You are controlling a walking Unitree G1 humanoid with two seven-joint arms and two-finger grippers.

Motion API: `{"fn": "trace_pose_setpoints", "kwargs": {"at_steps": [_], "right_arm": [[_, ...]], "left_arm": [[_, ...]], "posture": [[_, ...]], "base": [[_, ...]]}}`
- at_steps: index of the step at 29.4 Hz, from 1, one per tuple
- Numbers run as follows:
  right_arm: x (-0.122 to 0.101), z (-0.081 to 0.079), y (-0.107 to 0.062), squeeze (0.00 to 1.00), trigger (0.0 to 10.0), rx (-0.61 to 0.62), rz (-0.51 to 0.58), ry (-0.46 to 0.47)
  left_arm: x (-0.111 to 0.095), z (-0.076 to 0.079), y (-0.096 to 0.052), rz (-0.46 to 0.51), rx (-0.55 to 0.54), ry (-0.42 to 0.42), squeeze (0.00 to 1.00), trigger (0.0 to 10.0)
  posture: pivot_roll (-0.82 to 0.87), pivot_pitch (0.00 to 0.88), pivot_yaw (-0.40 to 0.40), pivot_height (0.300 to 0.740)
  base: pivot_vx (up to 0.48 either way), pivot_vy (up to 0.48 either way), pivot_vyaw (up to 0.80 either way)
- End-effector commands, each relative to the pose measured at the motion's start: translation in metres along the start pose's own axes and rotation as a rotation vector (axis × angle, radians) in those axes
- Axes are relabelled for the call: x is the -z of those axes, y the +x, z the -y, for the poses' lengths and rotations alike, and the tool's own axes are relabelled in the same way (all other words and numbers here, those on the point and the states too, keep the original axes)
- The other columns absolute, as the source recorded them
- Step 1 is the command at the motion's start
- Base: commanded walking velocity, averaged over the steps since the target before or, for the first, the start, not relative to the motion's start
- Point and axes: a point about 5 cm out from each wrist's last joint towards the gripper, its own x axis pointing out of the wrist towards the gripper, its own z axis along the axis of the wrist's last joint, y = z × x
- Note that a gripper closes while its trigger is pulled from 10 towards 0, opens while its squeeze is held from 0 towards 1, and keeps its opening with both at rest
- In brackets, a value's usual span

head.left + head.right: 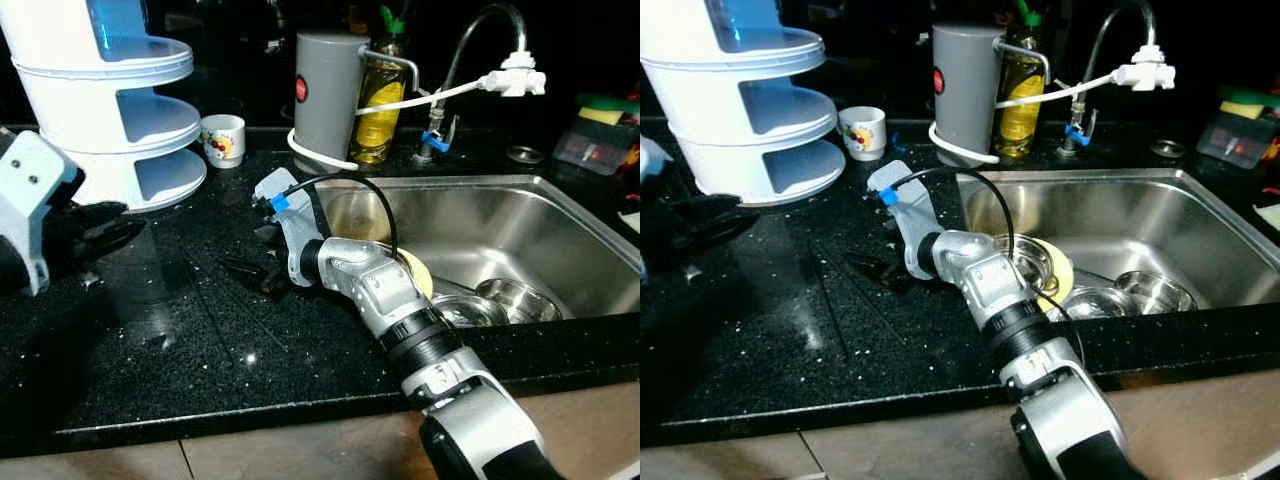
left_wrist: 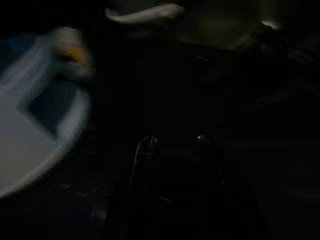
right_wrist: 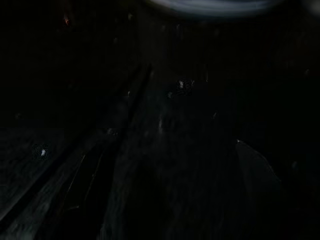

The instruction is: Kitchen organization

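My right gripper (image 1: 248,270) reaches left from the sink onto the black speckled counter (image 1: 150,350); its fingers rest low on the stone and look open in the right wrist view. Two thin dark sticks (image 1: 205,295) lie on the counter beside and just beyond those fingers; they also run as dark sticks (image 3: 100,145) across the right wrist view. My left gripper (image 1: 108,232) hovers at the counter's left end by the white tiered rack (image 1: 110,110), its two fingers (image 2: 146,147) apart with nothing between them.
The steel sink (image 1: 560,185) on the right holds metal bowls (image 1: 515,298) and a yellowish plate (image 1: 418,272). Behind stand a small cup (image 1: 223,138), a grey canister (image 1: 328,95), an oil bottle (image 1: 378,110) and the faucet (image 1: 480,40).
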Motion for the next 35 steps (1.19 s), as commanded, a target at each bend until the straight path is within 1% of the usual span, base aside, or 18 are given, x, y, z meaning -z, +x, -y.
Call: {"fn": "trace_pose_setpoints", "kwargs": {"at_steps": [1,2,4,5,6,10,13,15,16,17,18,19,20,22,23,31,33,35], "right_arm": [[0.003,-0.001,-0.005,0.00,10.0,-0.017,-0.034,0.062],[0.003,-0.001,-0.005,0.00,10.0,-0.017,-0.034,0.062],[-0.002,-0.004,-0.012,0.00,10.0,-0.063,-0.024,0.165],[-0.002,-0.004,-0.012,0.00,10.0,-0.063,-0.024,0.165],[-0.005,-0.011,-0.017,0.00,10.0,-0.119,-0.021,0.210],[-0.005,-0.021,-0.020,0.00,10.0,-0.181,-0.027,0.217],[-0.004,-0.029,-0.022,0.00,10.0,-0.213,-0.048,0.191],[-0.002,-0.033,-0.024,0.00,10.0,-0.209,-0.074,0.146],[0.000,-0.035,-0.025,0.00,10.0,-0.203,-0.084,0.116],[0.001,-0.037,-0.025,0.00,10.0,-0.193,-0.098,0.058],[0.004,-0.039,-0.025,0.00,10.0,-0.175,-0.114,-0.024],[0.007,-0.040,-0.025,0.00,10.0,-0.166,-0.129,-0.064],[0.009,-0.043,-0.025,0.00,10.0,-0.159,-0.142,-0.076],[0.010,-0.044,-0.026,0.00,10.0,-0.156,-0.150,-0.073],[0.014,-0.046,-0.026,0.00,10.0,-0.142,-0.172,-0.083],[0.023,-0.044,-0.027,0.00,10.0,-0.096,-0.205,-0.088],[0.028,-0.038,-0.025,0.00,10.0,-0.062,-0.221,-0.034],[0.032,-0.034,-0.025,0.00,10.0,-0.047,-0.237,-0.022]], "left_arm": [[-0.002,0.006,-0.004,-0.007,0.067,-0.004,0.00,10.0],[-0.002,0.006,-0.004,-0.007,0.067,-0.004,0.00,10.0],[0.002,0.010,-0.005,-0.020,0.103,-0.024,0.00,10.0],[0.002,0.010,-0.005,-0.020,0.103,-0.024,0.00,10.0],[0.005,0.013,-0.003,-0.021,0.116,-0.039,0.00,10.0],[0.007,0.016,-0.001,-0.020,0.129,-0.051,0.00,10.0],[0.007,0.017,0.002,-0.019,0.137,-0.061,0.00,10.0],[0.007,0.019,0.003,-0.017,0.148,-0.068,0.00,10.0],[0.007,0.020,0.004,-0.015,0.155,-0.072,0.00,10.0],[0.007,0.022,0.005,-0.013,0.163,-0.075,0.00,10.0],[0.007,0.024,0.007,-0.010,0.169,-0.079,0.00,10.0],[0.007,0.025,0.008,-0.009,0.174,-0.082,0.00,10.0],[0.007,0.026,0.009,-0.007,0.177,-0.084,0.00,10.0],[0.007,0.027,0.009,-0.007,0.179,-0.084,0.00,10.0],[0.008,0.028,0.010,-0.007,0.183,-0.087,0.00,10.0],[0.008,0.028,0.010,-0.011,0.184,-0.092,0.00,10.0],[0.008,0.028,0.010,-0.013,0.184,-0.095,0.00,10.0],[0.009,0.029,0.011,-0.016,0.185,-0.095,0.00,10.0]], "posture": [[0.08,0.134,-0.085,0.740],[0.08,0.134,-0.085,0.740],[0.07,0.130,-0.078,0.740],[0.07,0.130,-0.078,0.740],[0.07,0.130,-0.078,0.740],[0.07,0.130,-0.078,0.740],[0.05,0.140,-0.063,0.740],[0.05,0.143,-0.063,0.740],[0.05,0.143,-0.063,0.740],[0.05,0.147,-0.062,0.740],[0.05,0.147,-0.062,0.740],[0.05,0.147,-0.062,0.740],[0.05,0.147,-0.062,0.740],[0.04,0.149,-0.061,0.740],[0.04,0.151,-0.060,0.740],[0.04,0.154,-0.062,0.740],[0.04,0.155,-0.063,0.740],[0.04,0.156,-0.063,0.740]], "base": [[0.000,0.000,0.00],[0.000,0.000,0.00],[0.000,0.000,0.00],[0.000,0.000,0.00],[0.000,0.000,0.00],[0.000,0.000,0.00],[0.000,0.000,0.00],[0.000,0.000,0.00],[0.000,0.000,0.00],[0.000,0.000,0.00],[0.000,0.000,0.00],[0.000,0.000,0.00],[0.000,0.000,0.00],[0.000,0.000,0.00],[0.000,0.000,0.00],[0.000,0.000,0.00],[0.000,0.000,0.00],[0.000,0.000,0.00]]}}
